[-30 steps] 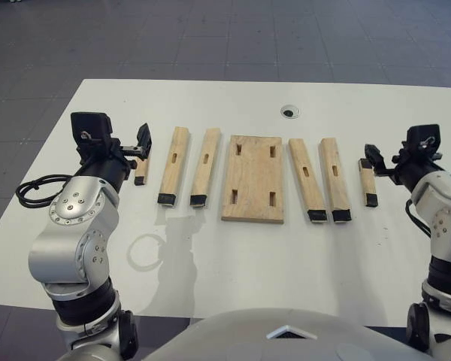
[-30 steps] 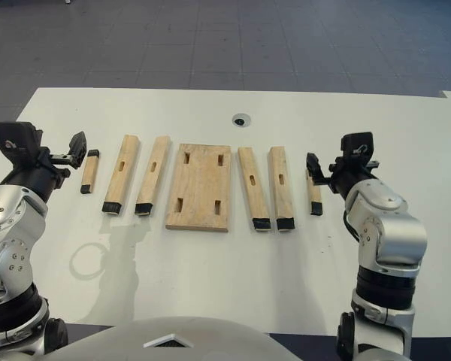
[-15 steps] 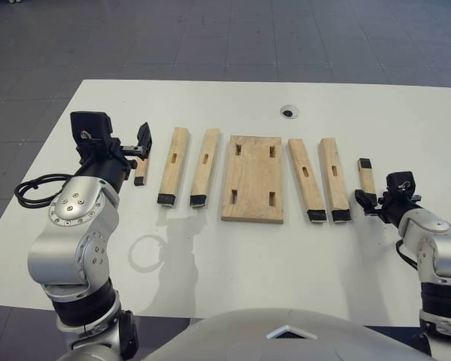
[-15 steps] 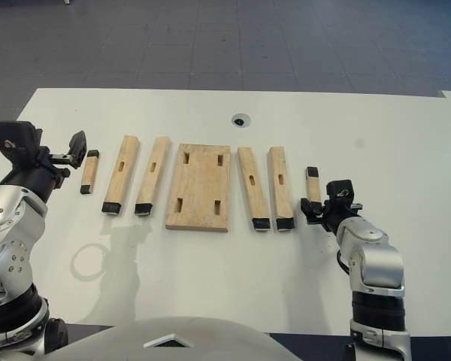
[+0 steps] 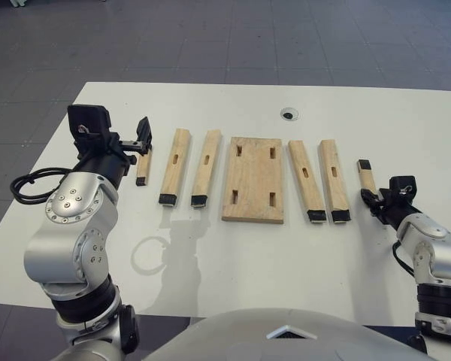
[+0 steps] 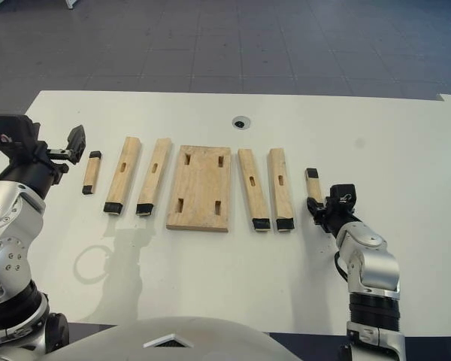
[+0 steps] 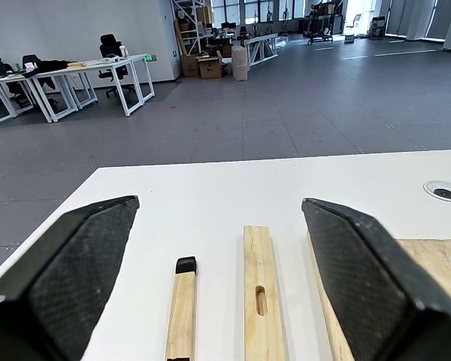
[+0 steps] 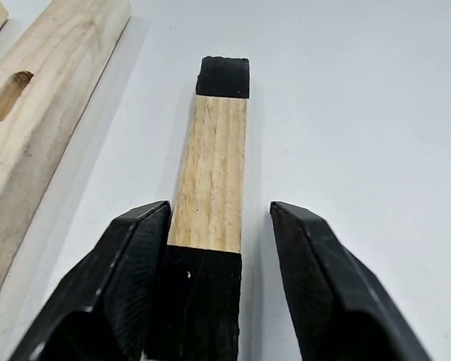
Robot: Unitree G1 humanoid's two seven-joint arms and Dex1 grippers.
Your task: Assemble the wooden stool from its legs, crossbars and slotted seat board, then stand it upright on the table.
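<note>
Right gripper (image 8: pixel 219 214): fingers apart, straddling the near black-capped end of the short pale-wood crossbar (image 8: pixel 213 169). One pad looks touching or just beside the cap, the other has a clear gap. Not clamped.
Left gripper (image 7: pixel 219 207): fingers wide apart, hangs above the table by the second short capped crossbar (image 5: pixel 141 168). Holds nothing.
Parts: rectangular slotted seat board (image 5: pixel 253 178) lies flat mid-row on the white table (image 5: pixel 210 256). Slotted wooden legs (image 5: pixel 173 165) lie two each side of it, with one crossbar at each outer end. All are apart, nothing joined.
Stage: looks like the first pick, right crossbar.
Handling: likely light and stiff, solid wood, not fragile. Bare wood may slip; the black caps probably grip better.
Hold: across the narrow width. An end grip may let the free end droop or swing, so closer to the middle seems safer.
Views: the right wrist view gives pad-to-cap gaps and wood grain. The eye views give the row layout and both arms' places. The left wrist view looks along the left crossbar and nearest leg slot.
</note>
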